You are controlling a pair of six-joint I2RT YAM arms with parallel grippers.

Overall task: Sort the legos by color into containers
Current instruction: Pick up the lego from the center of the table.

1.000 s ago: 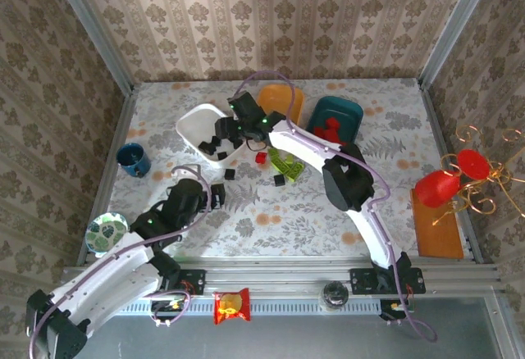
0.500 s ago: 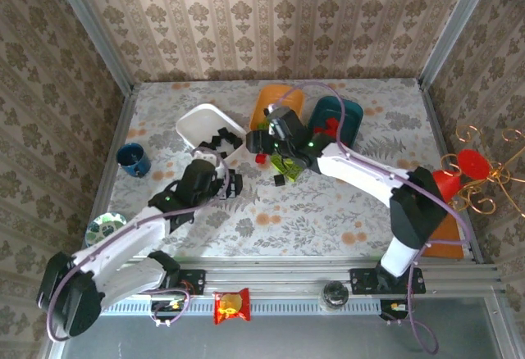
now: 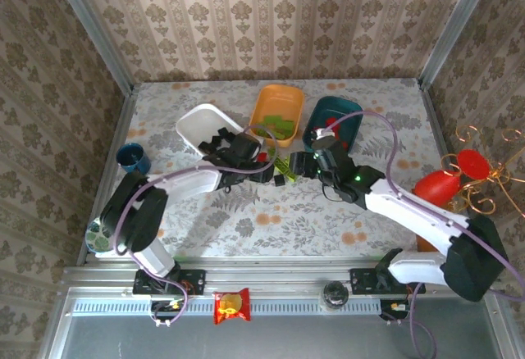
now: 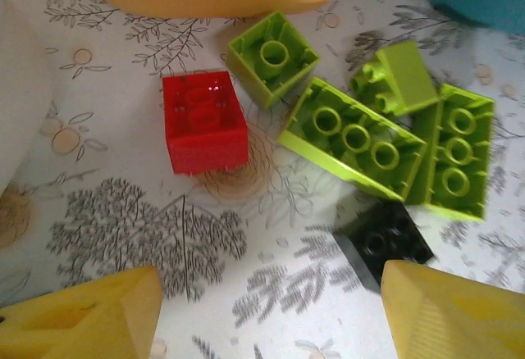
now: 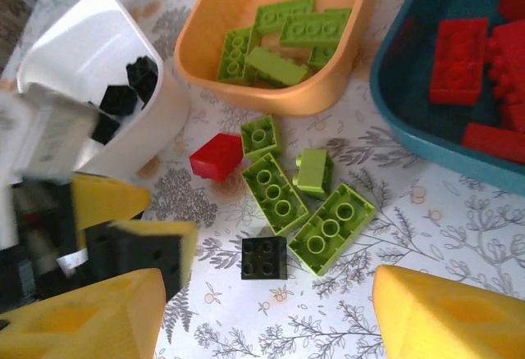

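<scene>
While both arms reached out over the table (image 3: 271,221), the left arm (image 3: 176,185) lay low and stretched rightward from its base, and the right arm (image 3: 410,215) bent leftward, so the two grippers faced each other across a loose cluster of bricks. The left gripper (image 4: 271,318) had its fingers wide apart with nothing between them, close by the cluster. The right gripper (image 5: 267,318) was likewise spread wide and empty, looking down on the same bricks.

Beyond them sat the white tray (image 5: 82,23) with black bricks (image 5: 135,76), the orange tray (image 5: 246,2) with green bricks (image 5: 308,27), and the teal tray (image 5: 410,80) with red bricks (image 5: 459,60).

In front of the orange tray lay the cluster. It held two long green bricks (image 4: 354,138) touching side by side, a tipped green brick (image 4: 402,80), a square green brick (image 4: 272,56), a red brick (image 4: 205,121) and a black brick (image 4: 384,244).
</scene>
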